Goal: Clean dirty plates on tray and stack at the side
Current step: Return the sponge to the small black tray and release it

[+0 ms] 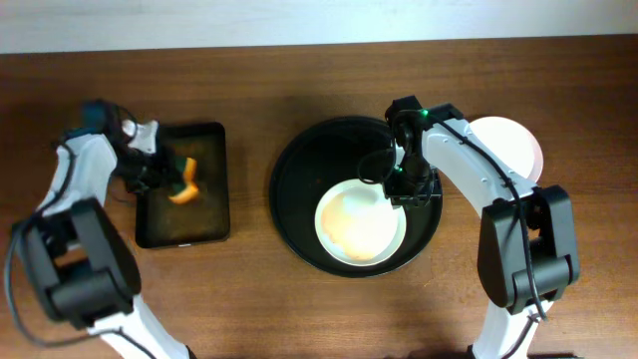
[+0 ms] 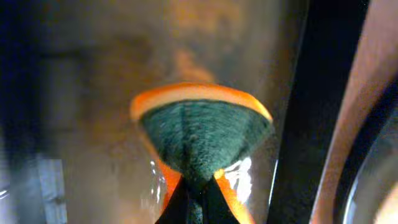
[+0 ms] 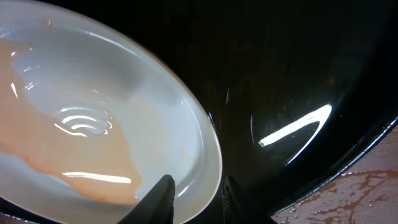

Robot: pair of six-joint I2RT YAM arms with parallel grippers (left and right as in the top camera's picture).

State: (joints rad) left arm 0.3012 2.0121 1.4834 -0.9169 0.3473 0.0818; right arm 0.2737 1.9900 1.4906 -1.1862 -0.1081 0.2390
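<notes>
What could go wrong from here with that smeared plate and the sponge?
1. The right fingers straddle only the thin rim of the plate, which looks wet and orange-smeared, so it might slip or tip if lifted.
2. The plate lies near the raised edge of the tray and could catch on it.
3. The sponge, pinched by the left fingers over the small rectangular tray, might drip when carried across.

Wooden table [image 1: 249, 299], round tray [image 1: 299, 170], small tray [image 1: 159, 227], white plate [image 1: 518, 150]
</notes>
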